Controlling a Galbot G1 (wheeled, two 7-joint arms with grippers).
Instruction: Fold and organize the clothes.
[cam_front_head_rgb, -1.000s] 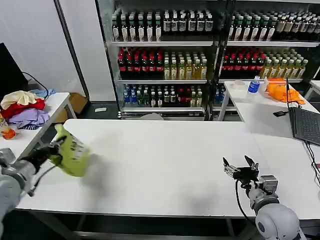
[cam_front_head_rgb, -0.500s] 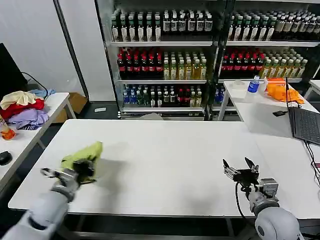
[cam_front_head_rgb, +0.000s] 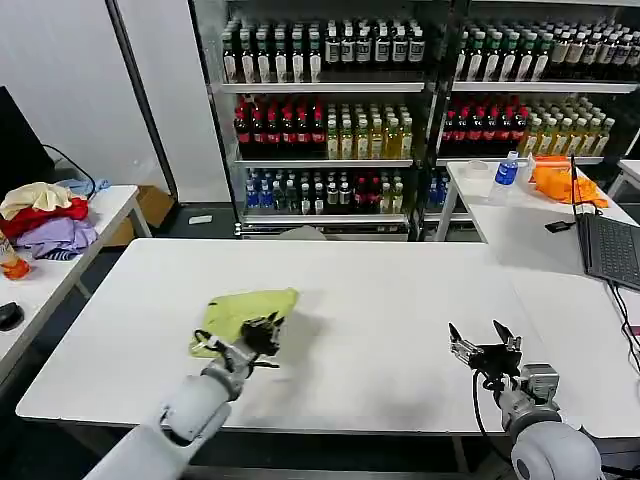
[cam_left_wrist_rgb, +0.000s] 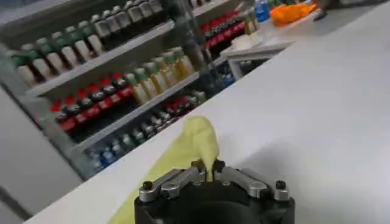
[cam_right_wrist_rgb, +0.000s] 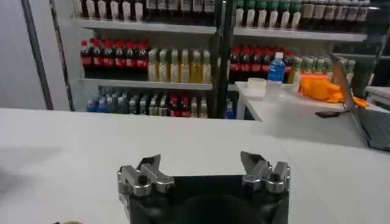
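The lime T-shirt was seen held up by the left claw above the white bench, toward the robot's left of its middle and nearer the front edge than the back. The left claw was placed at the shirt's near right edge, and in the left wrist view its fingers were drawn together with a fold of the yellow-green cloth pinched between them, the fabric rising away from the tips. The right claw was held just above the bench near the front right, well apart from the shirt, its fingers spread wide with nothing between them. A pile of cream, red and lavender garments was stacked on a side bench at the far left. An orange cloth and a blue-capped bottle were set on another bench at the far right, beside an open laptop. Shelves of bottled drinks were lined up behind.
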